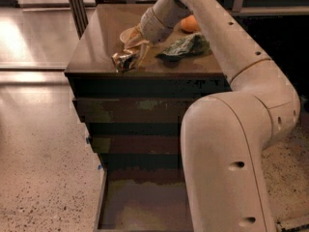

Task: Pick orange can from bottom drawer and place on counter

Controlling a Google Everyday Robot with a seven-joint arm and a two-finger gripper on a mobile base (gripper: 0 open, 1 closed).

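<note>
The orange can [122, 61] lies tilted low over the front-left part of the counter [99, 37], its silvery end facing left. My gripper [136, 55] reaches down from the right, just behind the can, and its fingers [143, 52] are shut on the can. I cannot tell whether the can touches the counter. The bottom drawer [137, 204] stands pulled open below, its greyish-brown floor showing. My own arm hides its right part.
A pale bowl [128, 34] sits just behind the gripper. A green foil snack bag [186, 46] and a round orange fruit [189, 23] lie on the counter's right side. Two shut drawer fronts [130, 111] sit above the open drawer. My bulky arm [231, 144] fills the right foreground.
</note>
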